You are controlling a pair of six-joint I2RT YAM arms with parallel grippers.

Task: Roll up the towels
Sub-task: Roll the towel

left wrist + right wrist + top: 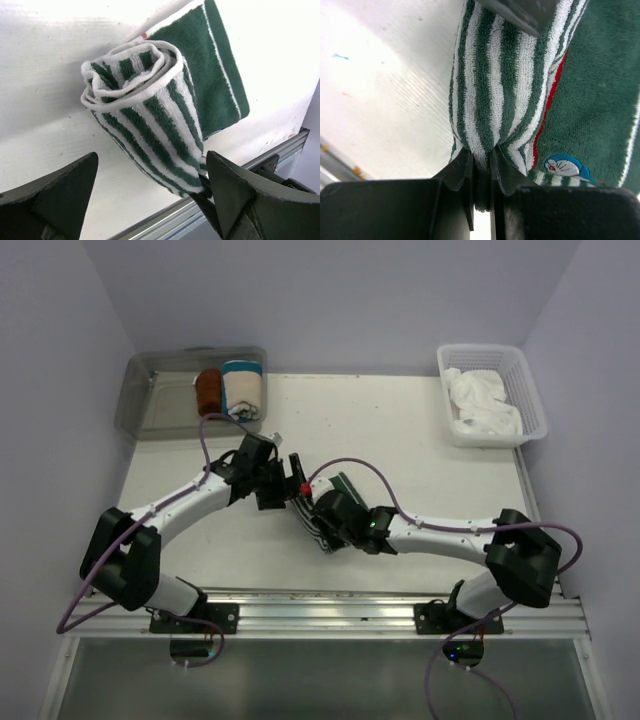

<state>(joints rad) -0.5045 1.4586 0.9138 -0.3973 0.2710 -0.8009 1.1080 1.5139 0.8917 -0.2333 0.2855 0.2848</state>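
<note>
The green-and-white striped towel [145,110] lies partly rolled on the white table [420,470], its flat dark green tail [600,100] spread beside the roll. My right gripper [482,167] is shut on the near end of the roll [322,530]. My left gripper [150,180] is open, its fingers [65,195] standing wide on either side of the roll's other end without pinching it. In the top view the left gripper [280,485] faces the right gripper [318,520] across the towel. The plain white towel [485,405] lies crumpled in a basket.
A white mesh basket [530,390] stands at the back right. A clear bin [150,400] at the back left holds a rolled rust-brown towel [208,390] and a rolled cream towel [243,388]. An aluminium rail [330,615] runs along the near edge.
</note>
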